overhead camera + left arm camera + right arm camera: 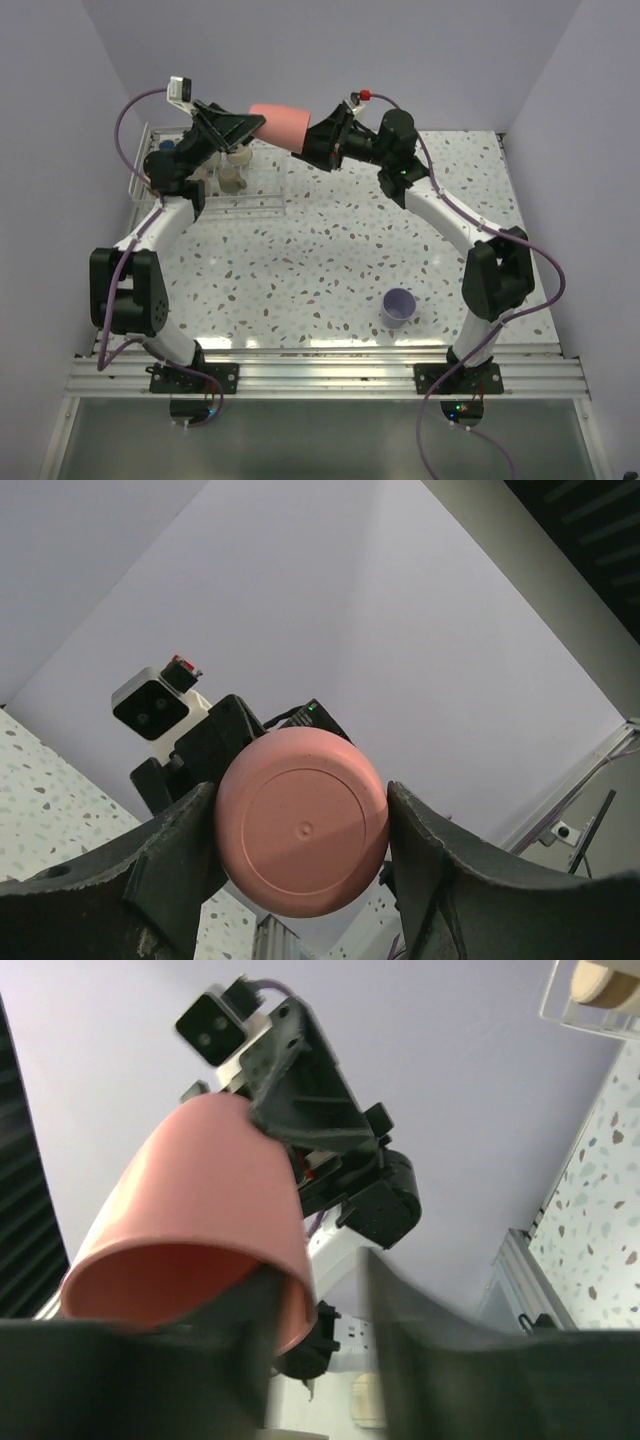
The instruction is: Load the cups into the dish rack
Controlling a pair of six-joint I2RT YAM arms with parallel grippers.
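Note:
A salmon-red cup hangs on its side in mid-air over the back of the table, between both grippers. My left gripper is shut on its base end; in the left wrist view the fingers press both sides of the round base. My right gripper is at the rim end. In the right wrist view one finger is inside the cup and the other stands apart from its wall, so it is open. A lavender cup stands on the table near the front right.
The clear plastic dish rack sits at the back left, under my left arm. It holds a beige cup and a dark blue one. Its corner shows in the right wrist view. Walls close in the left, back and right sides.

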